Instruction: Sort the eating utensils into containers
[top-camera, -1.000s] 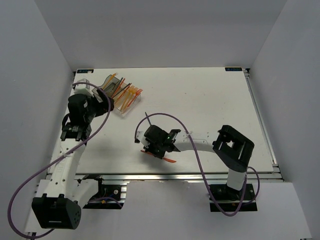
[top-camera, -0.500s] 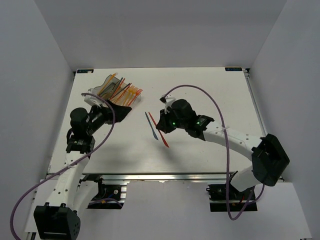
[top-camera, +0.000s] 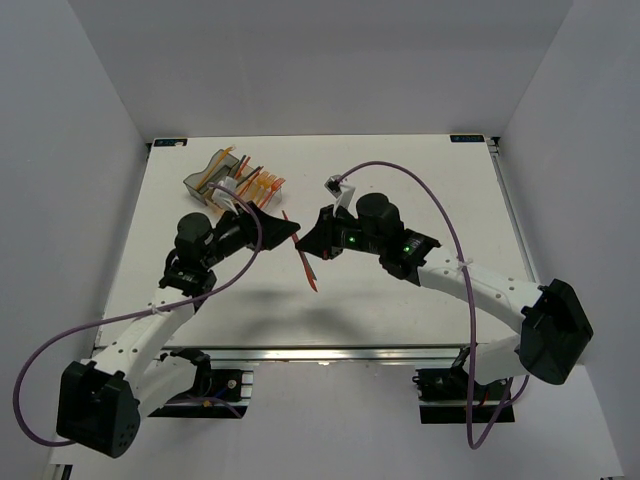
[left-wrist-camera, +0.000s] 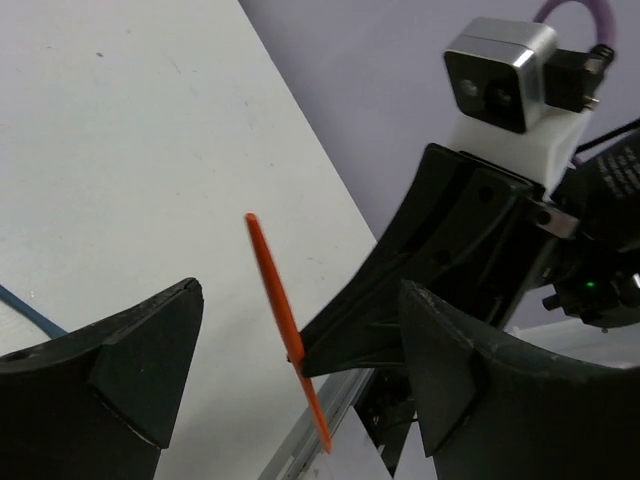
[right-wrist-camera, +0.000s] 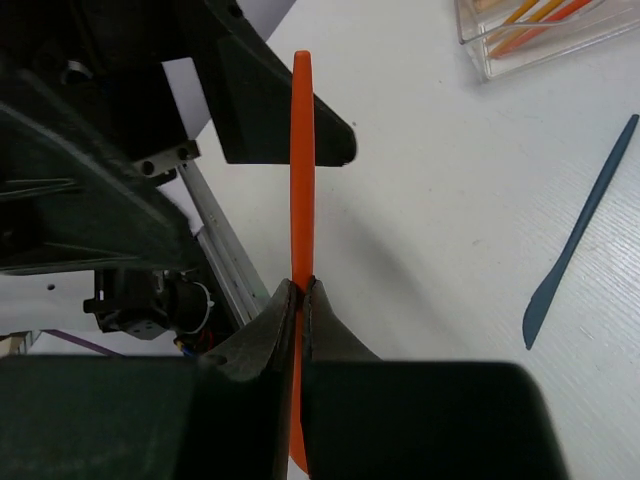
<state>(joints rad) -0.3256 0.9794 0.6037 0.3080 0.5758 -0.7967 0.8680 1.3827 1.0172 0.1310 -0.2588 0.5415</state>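
Right gripper (right-wrist-camera: 300, 288) pinches orange utensil (right-wrist-camera: 302, 150) mid-length, above table centre. Utensil's long axis runs near-far. Left gripper (left-wrist-camera: 300, 305) wide open, empty, faces it from left, utensil lined up between its fingers, not touching. Containers (top-camera: 235, 180) far left, nearer left arm.

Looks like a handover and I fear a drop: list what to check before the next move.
1. Right gripper shut on the orange utensil: ok.
2. Left gripper open: ok.
3. Orange utensil's free end sticks out past the right fingers: ok.
4. Orange utensil sits between the left fingers in depth: cannot tell.
5. Blue utensil lies on the table, apart from both grippers: ok.
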